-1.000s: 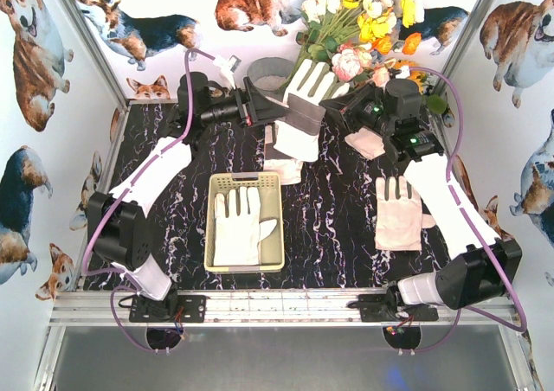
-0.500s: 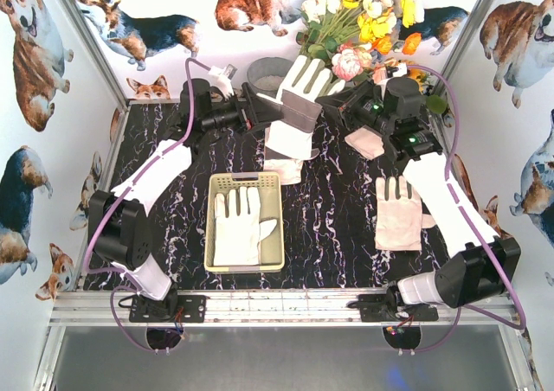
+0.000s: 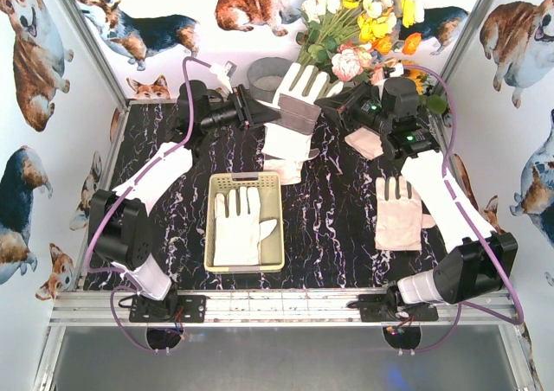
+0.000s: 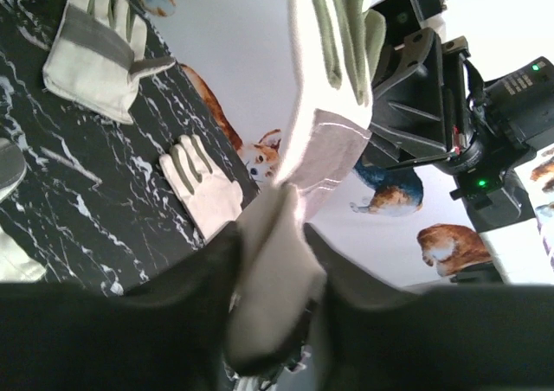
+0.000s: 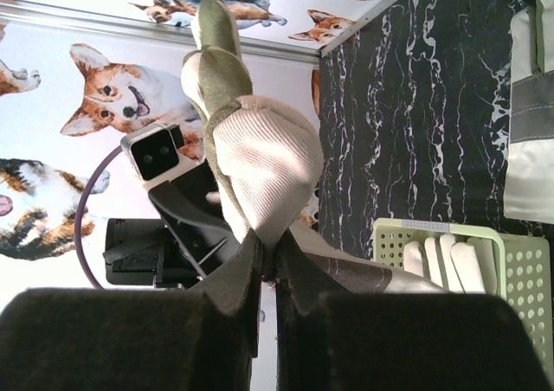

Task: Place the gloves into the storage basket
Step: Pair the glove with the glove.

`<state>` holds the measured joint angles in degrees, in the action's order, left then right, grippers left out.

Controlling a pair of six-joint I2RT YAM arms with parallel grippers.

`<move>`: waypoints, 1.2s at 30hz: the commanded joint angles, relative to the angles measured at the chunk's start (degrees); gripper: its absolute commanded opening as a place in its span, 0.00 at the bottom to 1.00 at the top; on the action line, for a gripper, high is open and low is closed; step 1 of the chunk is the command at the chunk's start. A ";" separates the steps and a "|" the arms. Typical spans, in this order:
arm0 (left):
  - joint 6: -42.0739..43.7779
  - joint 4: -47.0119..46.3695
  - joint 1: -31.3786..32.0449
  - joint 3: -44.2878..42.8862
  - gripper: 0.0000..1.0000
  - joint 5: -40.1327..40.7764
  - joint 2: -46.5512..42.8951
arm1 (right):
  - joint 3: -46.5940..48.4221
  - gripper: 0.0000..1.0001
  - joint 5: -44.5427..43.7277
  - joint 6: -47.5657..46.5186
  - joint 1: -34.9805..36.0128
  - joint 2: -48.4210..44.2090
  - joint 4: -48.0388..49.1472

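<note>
Corgi-print walls (image 3: pixel 35 149) enclosed the black marbled table (image 3: pixel 338 235), above whose far side a lifted glove (image 3: pixel 293 114) hung between both arms. The left gripper (image 4: pixel 270 235) was pinched on one edge with fabric filling its mostly closed jaws, the right gripper (image 5: pixel 267 257) clamped almost fully on another fold. It looked like a hand-over before the drop: one grip would have to release, then the glove travel nearer, over the storage basket (image 3: pixel 245 180), which held one glove (image 3: pixel 238 227) already. A loose glove (image 3: pixel 398 218) lay to the right, and the grey bucket (image 3: pixel 264 69) and flowers (image 3: pixel 363 10) crowded close behind the arms.
</note>
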<state>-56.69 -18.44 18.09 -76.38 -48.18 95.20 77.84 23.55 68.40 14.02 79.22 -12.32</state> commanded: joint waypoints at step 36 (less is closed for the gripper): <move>33.40 62.30 8.33 -30.52 0.00 67.57 11.58 | 11.70 0.81 -17.49 -45.65 0.12 1.30 -29.10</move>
<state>-24.97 39.09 23.77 -102.80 8.10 103.02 86.54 8.97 29.95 14.15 79.88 -40.21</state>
